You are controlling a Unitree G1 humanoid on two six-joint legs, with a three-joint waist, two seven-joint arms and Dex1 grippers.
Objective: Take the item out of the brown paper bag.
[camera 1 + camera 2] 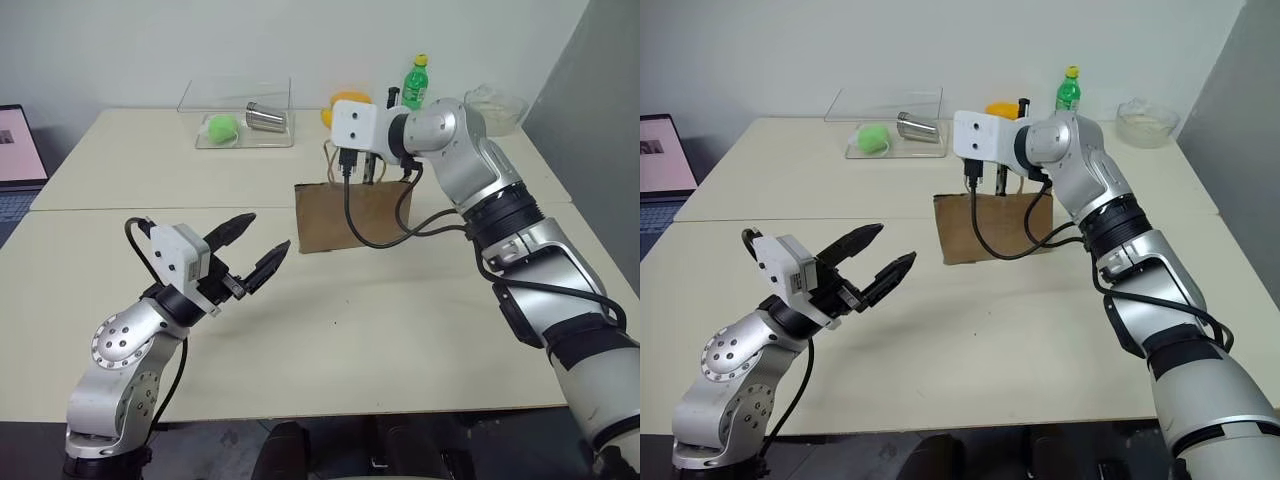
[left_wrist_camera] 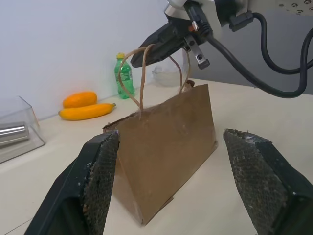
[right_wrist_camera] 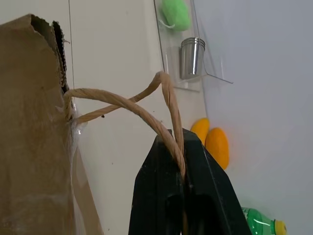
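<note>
The brown paper bag [image 1: 350, 215] stands upright on the table, beyond its middle. My right gripper [image 3: 178, 139] reaches over the bag's top and is shut on the twisted paper handles [image 3: 122, 105], holding the loops up; the left wrist view shows the same grip on the handles [image 2: 142, 73]. My left gripper [image 1: 270, 229] hovers open in front of the bag, to its left, pointing at it, with nothing between its fingers [image 2: 100, 181]. The item is hidden; the bag's inside cannot be seen.
Behind the bag stand a green soda bottle [image 1: 416, 82] and yellow fruit [image 2: 85, 110]. A clear tray [image 1: 240, 125] with a green ball and a steel cup sits at the back left. A clear bowl [image 1: 495, 105] is back right, a laptop [image 1: 15, 150] far left.
</note>
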